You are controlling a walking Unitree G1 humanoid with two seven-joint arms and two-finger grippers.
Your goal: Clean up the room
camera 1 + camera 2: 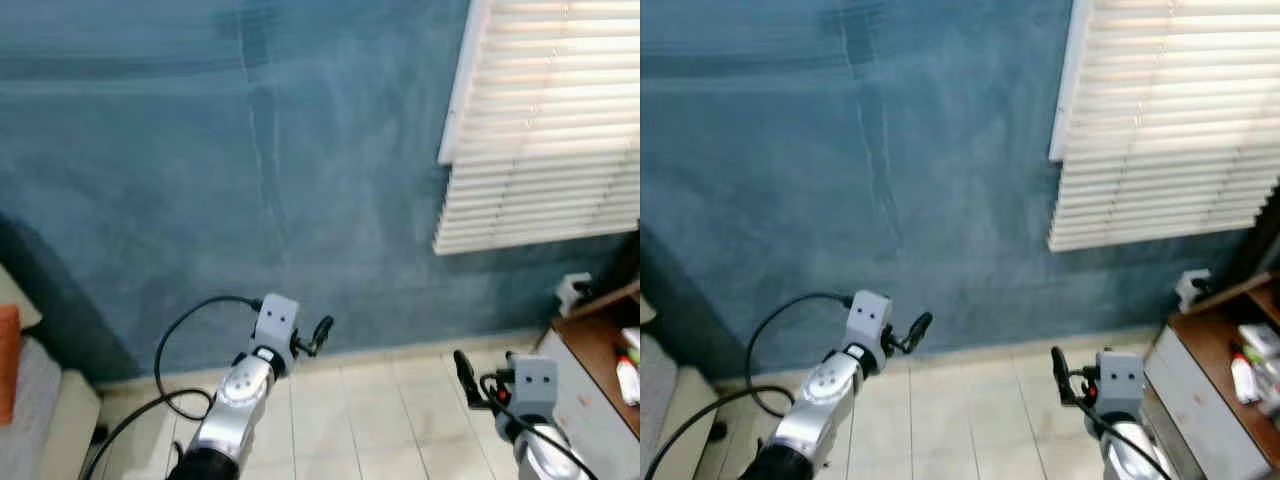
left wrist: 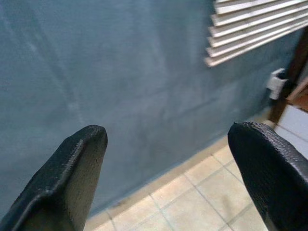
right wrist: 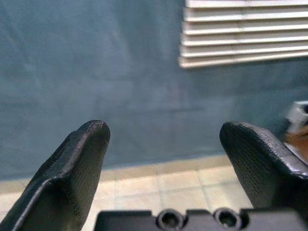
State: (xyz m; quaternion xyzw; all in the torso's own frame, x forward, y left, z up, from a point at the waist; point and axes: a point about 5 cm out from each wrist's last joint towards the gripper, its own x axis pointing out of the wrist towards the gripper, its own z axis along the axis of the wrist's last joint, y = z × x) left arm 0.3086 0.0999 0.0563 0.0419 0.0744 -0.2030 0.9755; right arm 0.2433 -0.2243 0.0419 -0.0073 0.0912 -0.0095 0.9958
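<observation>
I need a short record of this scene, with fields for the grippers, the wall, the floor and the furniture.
left gripper: raised toward the wall, fingers open, empty
right gripper: raised, fingers open, empty
wall: blue, with white blinds at the right
floor: light tiles
furniture: brown desk with small items at the right; bed edge with an orange cushion at the left

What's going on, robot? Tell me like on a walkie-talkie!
Left gripper open, holding nothing. Right gripper open, holding nothing. Facing blue wall, tiled floor ahead. Cluttered desk at right.
</observation>
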